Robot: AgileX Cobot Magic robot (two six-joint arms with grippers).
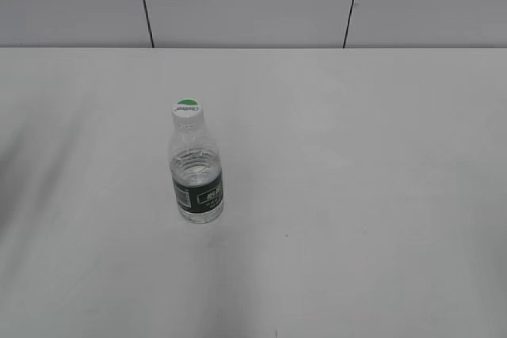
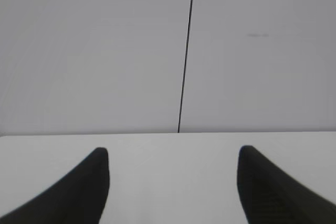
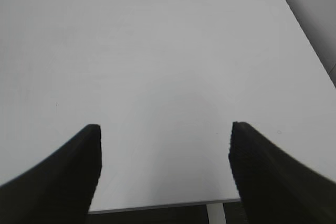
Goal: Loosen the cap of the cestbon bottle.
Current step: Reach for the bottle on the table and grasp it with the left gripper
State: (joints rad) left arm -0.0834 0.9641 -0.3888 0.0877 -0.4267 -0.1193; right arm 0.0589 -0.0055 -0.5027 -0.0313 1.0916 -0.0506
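White-capped, the cestbon bottle [image 1: 196, 168] stands upright on the worktop [image 1: 356, 195], while both grippers' fingers [image 2: 89, 187] [image 3: 68, 177] are spread wide, holding nothing.

The cestbon bottle [image 1: 196, 172] was clear, glossy plastic with ribbed shoulders and a dark green label band [image 1: 199, 193] that looked smooth. Its cap [image 1: 188, 109] was white plastic. The tabletop [image 1: 356, 195] was matt, smooth and pale grey. The right hand [image 3: 164, 153] showed black fingers [image 3: 252, 166] with a finely textured, matt surface.
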